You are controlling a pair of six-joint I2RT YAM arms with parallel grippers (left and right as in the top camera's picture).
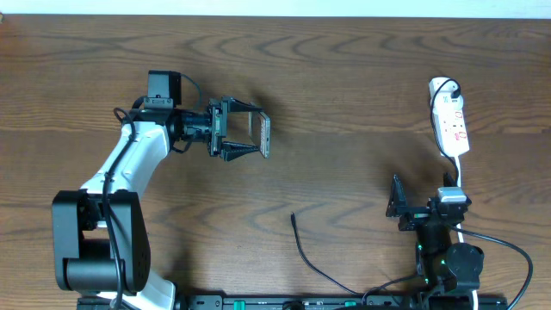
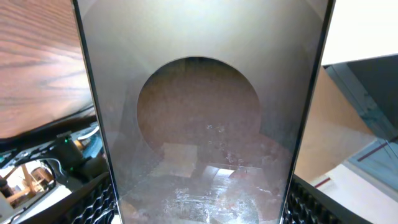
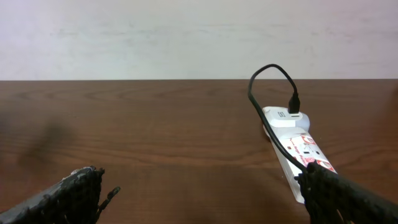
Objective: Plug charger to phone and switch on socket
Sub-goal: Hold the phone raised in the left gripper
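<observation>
My left gripper [image 1: 248, 137] is shut on the phone [image 1: 266, 136] and holds it on edge above the table at centre left. In the left wrist view the shiny brownish-grey phone [image 2: 199, 124] fills the frame between the fingers of the left gripper [image 2: 199, 214]. The charger [image 1: 303, 251], a thin black cable, lies on the table at bottom centre with its tip [image 1: 294, 217] pointing away. The white socket [image 1: 451, 125] lies at far right; it also shows in the right wrist view [image 3: 300, 148]. My right gripper [image 1: 398, 207] is open and empty, below the socket, also seen in its wrist view [image 3: 205, 199].
A white adapter [image 3: 285, 118] with a looping black cable sits in the socket's far end. A white cord [image 1: 459, 168] runs from the socket down towards the right arm. The table is dark wood [image 1: 344, 77], with a pale wall beyond its far edge.
</observation>
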